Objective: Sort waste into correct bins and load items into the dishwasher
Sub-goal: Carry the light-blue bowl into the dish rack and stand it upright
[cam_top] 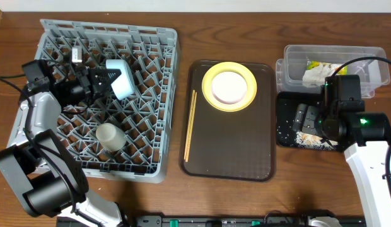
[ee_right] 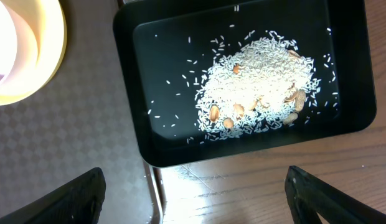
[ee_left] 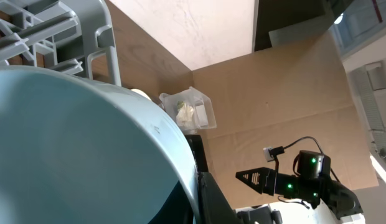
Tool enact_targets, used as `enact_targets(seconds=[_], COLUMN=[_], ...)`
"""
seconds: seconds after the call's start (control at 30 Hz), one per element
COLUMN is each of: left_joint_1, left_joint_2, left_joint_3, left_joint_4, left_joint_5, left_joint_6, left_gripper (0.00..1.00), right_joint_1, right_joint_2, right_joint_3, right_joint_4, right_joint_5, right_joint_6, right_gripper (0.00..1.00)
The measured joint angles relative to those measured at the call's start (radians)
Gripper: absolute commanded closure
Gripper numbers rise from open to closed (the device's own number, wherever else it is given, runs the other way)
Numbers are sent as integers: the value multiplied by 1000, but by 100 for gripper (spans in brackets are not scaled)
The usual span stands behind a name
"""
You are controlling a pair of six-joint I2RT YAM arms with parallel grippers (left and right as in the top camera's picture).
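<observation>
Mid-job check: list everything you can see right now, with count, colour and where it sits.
dish rack: 1, grey, table's left side
light blue bowl: 1, light blue, in the rack, upper middle
cup: 1, white, in the rack, lower middle
serving tray: 1, brown, table centre
plate: 1, yellow-green, on the serving tray's upper end
white bowl: 1, white, on the plate
chopsticks: apparently a pair, wooden, along the serving tray's left edge
clear tub: 1, clear, upper right
wrapper: 1, green-yellow, in the tub
tissue: 1, white, beside the wrapper
black tray: 1, black, below the tub
rice crumbs: one heap, pale with brown bits, in the black tray
left gripper: shut on the light blue bowl
right gripper: open, above the black tray
</observation>
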Motion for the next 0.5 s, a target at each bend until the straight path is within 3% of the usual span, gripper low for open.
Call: enact_targets(seconds=[0.5], left_joint_1=[-9], left_joint_2=[29], left_joint_3=[0], left_joint_4=[0], left_joint_5=[-16], left_joint_6=[0], left_gripper=[94], right_joint_1=[0], right_joint_2=[0], right_joint_3=[0], right_joint_4=[0], right_joint_5=[-4], right_joint_6=[0], right_gripper=[11])
